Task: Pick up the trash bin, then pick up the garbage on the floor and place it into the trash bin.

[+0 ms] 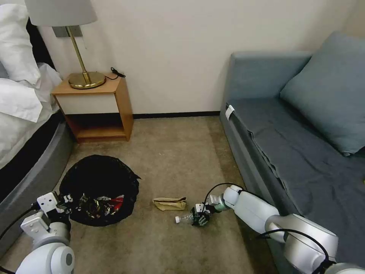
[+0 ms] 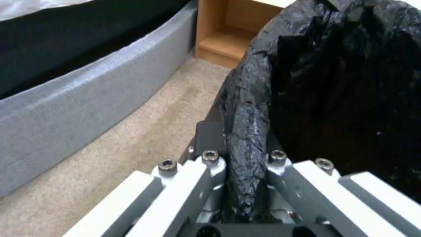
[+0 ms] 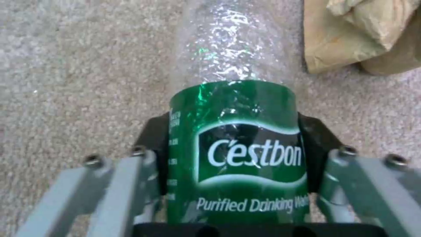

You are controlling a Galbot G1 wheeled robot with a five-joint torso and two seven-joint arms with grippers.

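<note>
The trash bin (image 1: 99,179), lined with a crinkled black bag, is held up off the carpet at my left. My left gripper (image 1: 67,199) is shut on its near rim, and the left wrist view shows the bag's folded edge (image 2: 245,138) pinched between the jaws. Shiny wrappers (image 1: 91,205) and a red-and-white packet (image 1: 118,200) lie inside. A clear bottle (image 1: 184,218) with a green label (image 3: 236,131) lies on the floor, with my right gripper (image 1: 200,218) closing around its labelled middle. Beside it lies a crumpled brown paper bag (image 1: 170,203).
A grey bed frame (image 1: 34,171) runs along the left and a blue-grey sofa (image 1: 289,152) along the right. A wooden nightstand (image 1: 95,110) with a brass lamp (image 1: 85,78) stands against the far wall. Open carpet (image 1: 175,152) lies between them.
</note>
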